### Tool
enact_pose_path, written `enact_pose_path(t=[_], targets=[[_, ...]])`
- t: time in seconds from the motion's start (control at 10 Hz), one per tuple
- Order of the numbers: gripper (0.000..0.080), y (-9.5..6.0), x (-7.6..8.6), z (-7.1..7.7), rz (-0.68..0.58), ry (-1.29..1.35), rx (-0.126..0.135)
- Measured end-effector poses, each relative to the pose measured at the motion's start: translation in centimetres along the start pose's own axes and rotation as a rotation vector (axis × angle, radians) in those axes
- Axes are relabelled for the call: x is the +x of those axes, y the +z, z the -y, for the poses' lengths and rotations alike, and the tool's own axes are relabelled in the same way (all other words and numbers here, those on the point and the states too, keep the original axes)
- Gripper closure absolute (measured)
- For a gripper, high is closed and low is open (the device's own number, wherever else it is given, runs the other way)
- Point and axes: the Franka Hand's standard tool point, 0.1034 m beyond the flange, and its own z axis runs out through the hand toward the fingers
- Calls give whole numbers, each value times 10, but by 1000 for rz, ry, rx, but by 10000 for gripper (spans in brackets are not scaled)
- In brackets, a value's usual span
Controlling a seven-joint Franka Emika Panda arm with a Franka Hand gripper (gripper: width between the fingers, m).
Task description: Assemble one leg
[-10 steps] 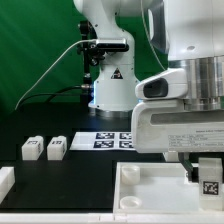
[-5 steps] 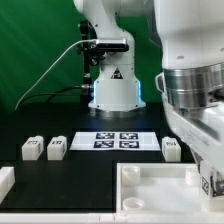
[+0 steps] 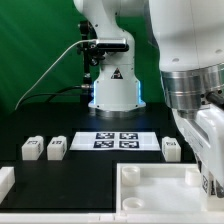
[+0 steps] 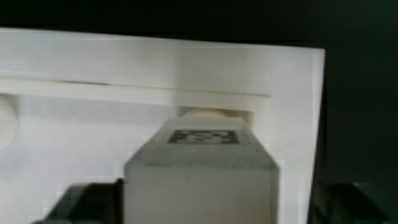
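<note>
My gripper (image 4: 206, 196) is open around a leg (image 4: 203, 160), a white block with its tag facing the wrist camera. The dark fingers (image 4: 82, 203) flank it on both sides. The leg's far end is at the rim of the large white tray-like piece (image 4: 107, 70). In the exterior view the gripper (image 3: 209, 182) is at the right edge, low over the tray-like piece (image 3: 150, 180), and the leg (image 3: 208, 184) is partly cut off. Three more legs lie on the black table: two at the exterior view's left (image 3: 32, 148) (image 3: 57, 147) and one right of the marker board (image 3: 171, 149).
The marker board (image 3: 118, 140) lies in the middle of the table in front of the robot's base (image 3: 112, 90). Another white part (image 3: 5, 180) shows at the exterior view's left edge. The arm's large white body fills the upper right.
The gripper has turned in place while opening around the leg, uncovering the leg beside the marker board. Over the last half second it has hardly moved.
</note>
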Motion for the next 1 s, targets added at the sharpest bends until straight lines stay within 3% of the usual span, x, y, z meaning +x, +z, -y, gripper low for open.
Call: enact_pose_path(t=[0.1,0.3,0.5,0.6,0.7,0.8,0.9,1.0], targets=[[179,0,-8,-5,-2,-176,7],[159,-7,-19,-6,2,-481,11],[151,-5,-16,-7,1,-685,8],[151,-5,-14,-8,-12,-827,-11],[151,-4,-11,-8,-40,-1042,-50],[151,-8,1,-1,-53,-1305,-59],[151,-10,7,1,-54,-1381,-56],[151,-9,4,0,-54,-1291,-54]])
